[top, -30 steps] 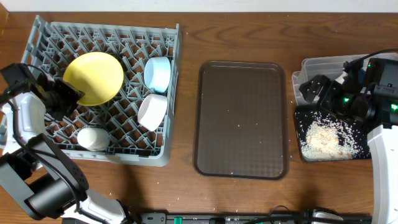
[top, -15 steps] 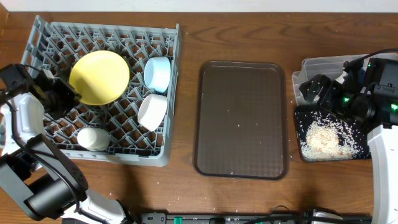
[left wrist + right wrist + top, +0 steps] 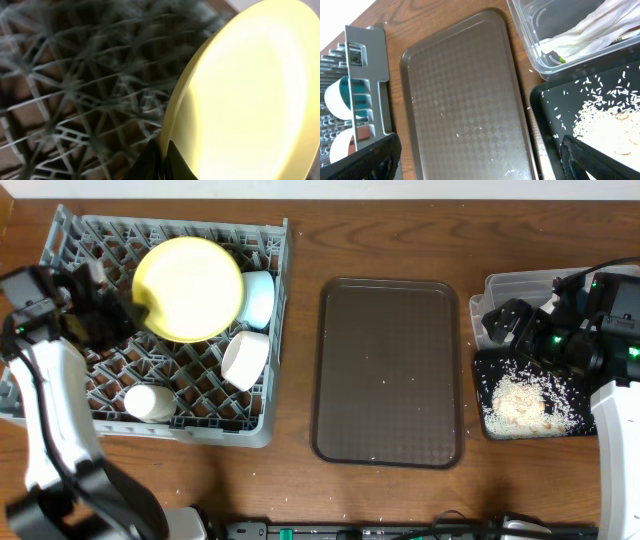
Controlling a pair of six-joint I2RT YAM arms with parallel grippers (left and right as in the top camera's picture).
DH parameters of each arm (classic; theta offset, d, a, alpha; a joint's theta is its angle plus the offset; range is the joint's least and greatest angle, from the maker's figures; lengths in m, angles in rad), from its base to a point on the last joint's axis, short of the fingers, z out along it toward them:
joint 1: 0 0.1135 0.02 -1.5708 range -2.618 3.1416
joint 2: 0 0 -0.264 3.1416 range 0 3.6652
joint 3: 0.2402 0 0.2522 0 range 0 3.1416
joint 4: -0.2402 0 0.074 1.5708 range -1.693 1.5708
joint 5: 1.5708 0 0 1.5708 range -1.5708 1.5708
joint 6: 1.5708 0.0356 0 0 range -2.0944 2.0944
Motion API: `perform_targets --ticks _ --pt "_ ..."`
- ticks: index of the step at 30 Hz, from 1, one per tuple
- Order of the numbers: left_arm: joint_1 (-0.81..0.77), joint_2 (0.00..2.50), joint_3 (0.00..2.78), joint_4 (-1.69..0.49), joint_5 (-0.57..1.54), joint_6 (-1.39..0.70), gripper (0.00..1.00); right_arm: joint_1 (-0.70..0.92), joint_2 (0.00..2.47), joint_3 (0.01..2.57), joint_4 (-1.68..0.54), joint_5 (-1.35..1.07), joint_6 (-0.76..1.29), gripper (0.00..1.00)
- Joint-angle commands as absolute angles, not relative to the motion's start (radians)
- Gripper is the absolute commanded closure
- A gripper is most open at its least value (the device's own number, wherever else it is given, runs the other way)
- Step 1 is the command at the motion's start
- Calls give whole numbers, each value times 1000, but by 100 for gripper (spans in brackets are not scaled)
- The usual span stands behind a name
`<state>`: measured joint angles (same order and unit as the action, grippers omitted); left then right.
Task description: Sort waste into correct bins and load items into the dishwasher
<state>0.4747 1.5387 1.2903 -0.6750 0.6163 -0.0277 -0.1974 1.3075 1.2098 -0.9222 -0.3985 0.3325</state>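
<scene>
Your left hand (image 3: 122, 317) is pinching the yellow plate (image 3: 190, 275) by its left rim. In the left wrist view the dark fingers (image 3: 159, 161) close on the plate's edge at the bottom of the frame. The plate is held in the air over the back of the grey dish rack (image 3: 60, 240), to the right of the hand. From overhead it overlaps the light blue bowl (image 3: 260, 298), but you can't tell whether they touch.

The white bowl (image 3: 243, 360) sits on its side in the rack, just below the blue one. The white cup (image 3: 150, 402) lies near the rack's front left.

Your right hand (image 3: 503, 322) is spread and holds nothing. Its fingers (image 3: 365, 157) are wide apart in the right wrist view. It hangs over the left edge where the clear tub (image 3: 520, 283) meets the black tray (image 3: 547, 112).

The napkin (image 3: 590, 32) and green wrapper (image 3: 561, 59) lie in the tub. The rice scraps (image 3: 520, 402) are piled in the black tray. The brown serving tray (image 3: 390, 370) sits on the counter (image 3: 300, 240) between the rack and the bins, with a few specks on it.
</scene>
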Motion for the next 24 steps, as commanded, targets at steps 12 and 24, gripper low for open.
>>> perform_targets --ticks 12,24 --pt "288 1352 1295 -674 -190 81 93 -187 1308 1215 -915 -392 336 1" --pt "120 1442 1294 -576 -456 348 93 -187 1308 1215 -909 -393 336 1"
